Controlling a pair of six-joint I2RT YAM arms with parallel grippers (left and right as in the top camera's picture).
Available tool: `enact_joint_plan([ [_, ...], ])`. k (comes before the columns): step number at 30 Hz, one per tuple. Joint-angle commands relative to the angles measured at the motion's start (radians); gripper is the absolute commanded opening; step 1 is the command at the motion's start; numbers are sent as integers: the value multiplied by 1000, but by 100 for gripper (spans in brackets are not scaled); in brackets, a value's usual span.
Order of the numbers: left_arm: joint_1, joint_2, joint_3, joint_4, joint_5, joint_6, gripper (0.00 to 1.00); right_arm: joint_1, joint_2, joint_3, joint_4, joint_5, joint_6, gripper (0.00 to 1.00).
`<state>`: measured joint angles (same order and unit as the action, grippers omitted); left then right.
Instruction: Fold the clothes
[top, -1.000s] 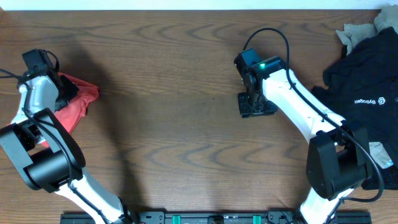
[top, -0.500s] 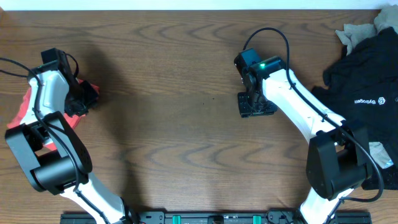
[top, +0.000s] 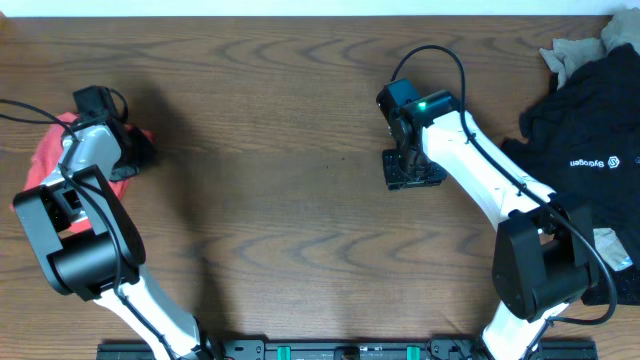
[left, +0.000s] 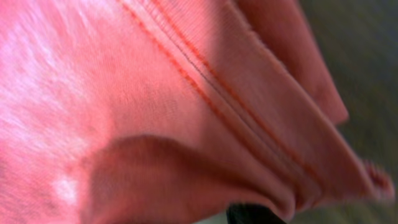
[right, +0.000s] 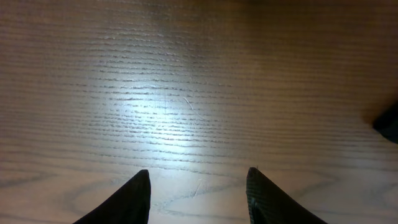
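The coral-red T-shirt (top: 48, 152) lies bunched at the table's far left edge. My left gripper (top: 133, 155) is at its right side. In the left wrist view the coral fabric (left: 155, 106) with a stitched seam fills the frame and drapes over the jaws; only one dark fingertip (left: 252, 214) shows, and the gripper looks shut on the shirt. My right gripper (top: 413, 170) is open and empty over bare wood at centre right; both its fingertips show in the right wrist view (right: 198, 186). The shirt's lettering is hidden.
A black tee (top: 580, 120) with a small white logo is heaped at the right edge. A beige piece (top: 575, 50) lies at the back right corner and another (top: 610, 245) lower down. The wooden table (top: 290, 230) spreads between the arms.
My left wrist has swung right, and the coral-red shirt now shows more on the gripper's left side. The right arm has not moved.
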<state>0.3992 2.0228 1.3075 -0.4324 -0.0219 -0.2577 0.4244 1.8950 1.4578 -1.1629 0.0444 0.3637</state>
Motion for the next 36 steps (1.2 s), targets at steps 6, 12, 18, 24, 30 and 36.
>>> enact_joint_plan([
  [6, 97, 21, 98, -27, -19, 39, 27, -27, -16, -1, -4, -4, 11, 48],
  [12, 70, 21, 167, -88, 177, 79, 47, -30, -16, -1, 2, -4, 30, 49],
  [18, -68, 21, 167, -131, 224, 186, 55, -95, -16, -1, 56, -74, 91, 86],
  [24, -251, 21, 167, -190, 213, 209, 66, -226, -16, -1, 124, -201, -17, 99],
  [30, -372, 19, 167, -457, 213, 206, 74, -351, -16, -1, 63, -237, -126, 99],
  [36, -399, 15, 166, -759, 213, 156, 75, -431, -20, -1, -57, -236, -138, 99],
])
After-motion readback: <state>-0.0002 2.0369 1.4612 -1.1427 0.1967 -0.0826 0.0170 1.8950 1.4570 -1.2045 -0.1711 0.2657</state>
